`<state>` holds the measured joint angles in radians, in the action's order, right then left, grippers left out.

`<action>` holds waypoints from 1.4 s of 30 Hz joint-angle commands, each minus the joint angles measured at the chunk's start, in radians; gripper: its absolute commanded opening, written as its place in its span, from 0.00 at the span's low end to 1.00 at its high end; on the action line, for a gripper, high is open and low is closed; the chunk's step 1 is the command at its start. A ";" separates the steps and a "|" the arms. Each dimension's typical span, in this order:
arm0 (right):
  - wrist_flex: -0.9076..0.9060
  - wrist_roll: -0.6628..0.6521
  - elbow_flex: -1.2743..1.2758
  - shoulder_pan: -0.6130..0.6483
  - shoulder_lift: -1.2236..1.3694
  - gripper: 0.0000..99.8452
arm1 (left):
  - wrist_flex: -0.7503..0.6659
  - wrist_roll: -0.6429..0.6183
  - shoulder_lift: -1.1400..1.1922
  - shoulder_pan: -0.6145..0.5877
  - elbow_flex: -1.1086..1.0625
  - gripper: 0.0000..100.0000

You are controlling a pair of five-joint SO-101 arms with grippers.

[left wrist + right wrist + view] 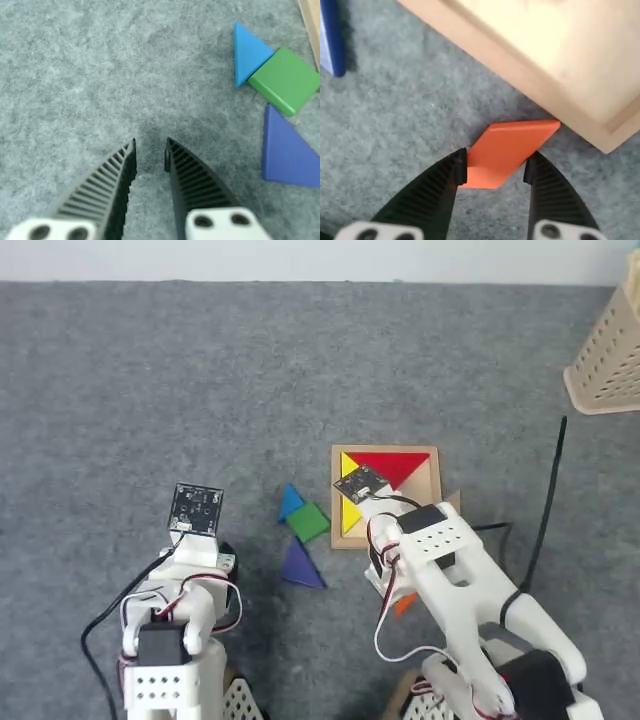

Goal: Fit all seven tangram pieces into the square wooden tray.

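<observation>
At 6 o'clock off tray (pixel 385 449), right hand (pixel 495 167) apparently pinches orange piece (pixel 512 145); expect light, stiff, slick, so grip opposite edges.

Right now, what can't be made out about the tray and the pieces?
1. High view: the right arm covers the near part of the tray, hiding any pieces there besides the red piece and yellow piece.
2. High view: the orange piece lies mostly under that arm.
3. High view: the tan shape beside the tray shows too little to name.
4. Left wrist view: the dark blue piece is cut off by the edge.
</observation>
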<state>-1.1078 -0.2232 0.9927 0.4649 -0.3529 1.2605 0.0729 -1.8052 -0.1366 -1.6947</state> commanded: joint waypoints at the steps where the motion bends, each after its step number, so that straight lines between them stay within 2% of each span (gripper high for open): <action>1: 0.016 -0.034 0.008 -0.002 -0.008 0.20 | 0.003 0.008 -0.017 -0.002 0.008 0.09; 4: 0.033 -0.046 0.008 -0.041 0.051 0.20 | 0.003 0.008 -0.017 -0.002 0.008 0.09; 9: 0.054 -0.048 0.000 -0.193 0.122 0.20 | 0.003 0.008 -0.017 -0.002 0.008 0.09; 20: 0.047 -0.038 0.003 -0.364 -0.045 0.20 | 0.003 0.008 -0.017 -0.002 0.008 0.09; 31: 0.035 -0.046 0.003 -0.300 -0.041 0.20 | 0.003 0.008 -0.017 -0.002 0.008 0.09; 38: 0.035 -0.046 0.002 -0.249 -0.041 0.04 | 0.003 0.008 -0.017 -0.002 0.008 0.09; 42: 0.027 -0.046 -0.002 -0.248 -0.041 0.08 | 0.003 0.008 -0.017 -0.002 0.008 0.09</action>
<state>-1.0710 -0.2555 0.9989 0.2056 -0.3775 1.2605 0.0729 -1.8052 -0.1366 -1.6947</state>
